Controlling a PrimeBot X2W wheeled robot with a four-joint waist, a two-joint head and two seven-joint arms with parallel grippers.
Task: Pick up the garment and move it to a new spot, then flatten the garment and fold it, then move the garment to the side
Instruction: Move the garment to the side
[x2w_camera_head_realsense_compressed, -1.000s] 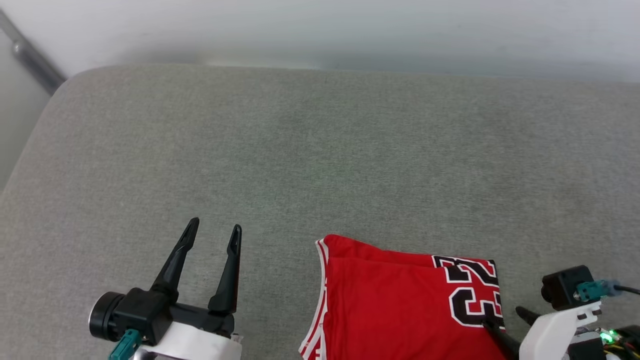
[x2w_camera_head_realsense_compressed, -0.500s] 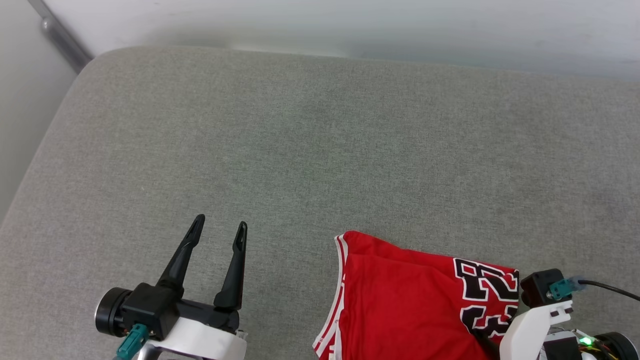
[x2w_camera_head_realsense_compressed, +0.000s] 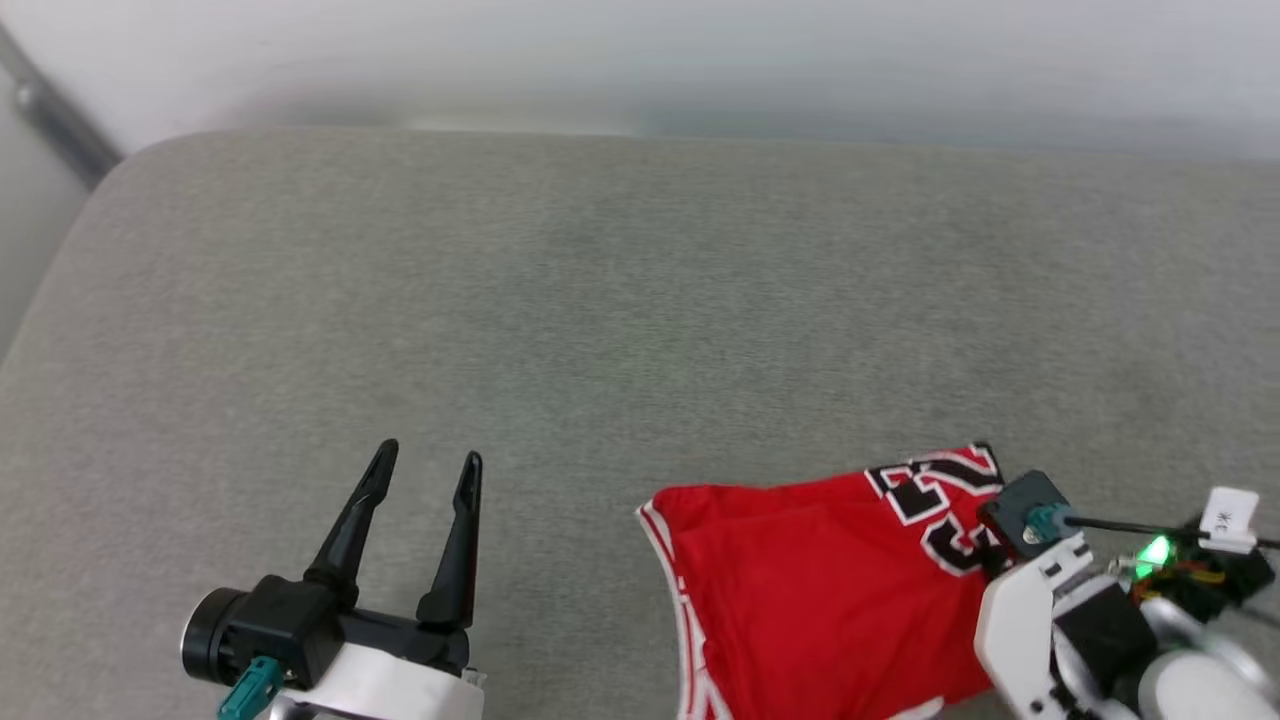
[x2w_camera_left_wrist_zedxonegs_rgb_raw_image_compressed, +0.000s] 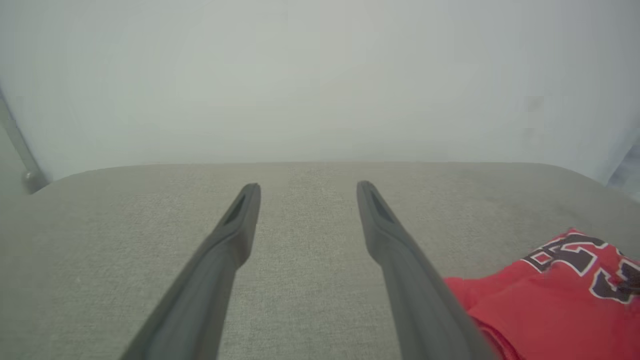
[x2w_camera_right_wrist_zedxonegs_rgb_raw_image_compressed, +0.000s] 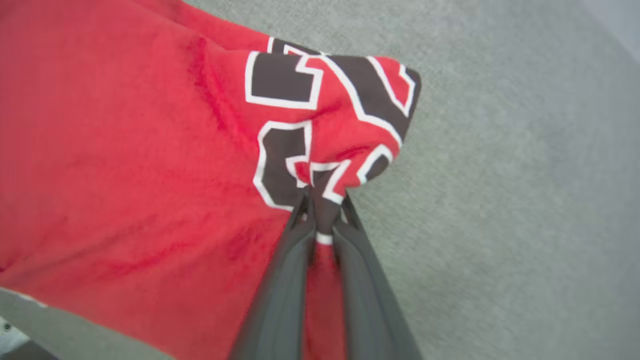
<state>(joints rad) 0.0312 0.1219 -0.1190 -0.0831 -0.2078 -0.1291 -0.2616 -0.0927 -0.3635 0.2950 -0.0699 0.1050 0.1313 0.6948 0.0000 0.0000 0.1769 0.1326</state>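
A grey upholstered surface (x2w_camera_head_realsense_compressed: 600, 300) runs back to a pale wall (x2w_camera_head_realsense_compressed: 640, 50), with the garment (x2w_camera_head_realsense_compressed: 820, 600), a red jersey lying folded over, at its near right side. The right gripper (x2w_camera_right_wrist_zedxonegs_rgb_raw_image_compressed: 322, 212) pinches its fingers almost together on a bunched corner beside the black numbers (x2w_camera_right_wrist_zedxonegs_rgb_raw_image_compressed: 285, 85), a hold that looks meant for carrying the garment elsewhere. The left gripper (x2w_camera_head_realsense_compressed: 430, 452) hovers well apart to the left, fingers spread wide and empty, apparently kept clear.
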